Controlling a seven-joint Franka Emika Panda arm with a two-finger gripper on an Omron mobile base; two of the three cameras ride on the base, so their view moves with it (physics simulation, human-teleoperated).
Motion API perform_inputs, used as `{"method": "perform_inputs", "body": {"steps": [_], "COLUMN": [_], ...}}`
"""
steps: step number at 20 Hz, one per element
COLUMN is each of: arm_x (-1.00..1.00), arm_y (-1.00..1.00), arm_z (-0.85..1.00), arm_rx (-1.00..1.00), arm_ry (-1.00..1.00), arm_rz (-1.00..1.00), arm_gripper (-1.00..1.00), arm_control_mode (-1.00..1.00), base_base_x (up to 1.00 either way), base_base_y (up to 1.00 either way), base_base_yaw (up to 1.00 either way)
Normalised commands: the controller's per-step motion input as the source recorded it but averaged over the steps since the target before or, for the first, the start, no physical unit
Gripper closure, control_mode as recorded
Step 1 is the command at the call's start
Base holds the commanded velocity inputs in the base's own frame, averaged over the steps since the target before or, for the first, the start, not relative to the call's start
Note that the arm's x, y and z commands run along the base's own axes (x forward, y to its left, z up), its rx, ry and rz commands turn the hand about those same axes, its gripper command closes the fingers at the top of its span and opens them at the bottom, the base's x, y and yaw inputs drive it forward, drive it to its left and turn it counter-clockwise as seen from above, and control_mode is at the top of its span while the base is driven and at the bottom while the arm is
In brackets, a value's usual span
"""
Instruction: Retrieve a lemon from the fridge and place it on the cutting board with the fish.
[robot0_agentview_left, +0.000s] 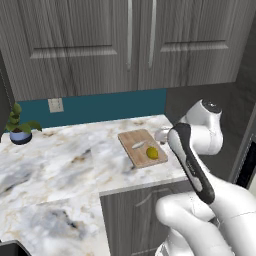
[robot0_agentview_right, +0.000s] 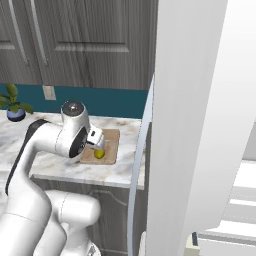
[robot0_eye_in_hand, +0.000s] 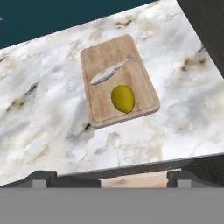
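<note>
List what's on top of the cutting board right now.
On the cutting board: the fish and, beside it toward the counter's front edge, the lemon. Nothing covers them in the hand view; the open gripper is clear.

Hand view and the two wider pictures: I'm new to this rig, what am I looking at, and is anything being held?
The machine is a white arm on a driving base. Two pictures come from cameras on the base, behind the arm to its left and right; the third looks along its hand. On the marble counter lies a wooden cutting board with the fish and the lemon side by side on it. A potted plant stands further along. The fridge door is open in the right base view. The hand is open above the board, holding nothing.
</note>
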Motion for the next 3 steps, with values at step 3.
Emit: {"method": "perform_inputs", "body": {"steps": [3], "arm_x": [-0.18], "arm_y": [0.0], "arm_z": [0.51], "arm_rx": [-0.1], "arm_ry": [0.0], "arm_rz": [0.0], "arm_gripper": [-1.0], "arm_control_mode": [-1.0], "base_base_x": [0.0], "base_base_y": [0.0], "base_base_yaw": [0.0]}}
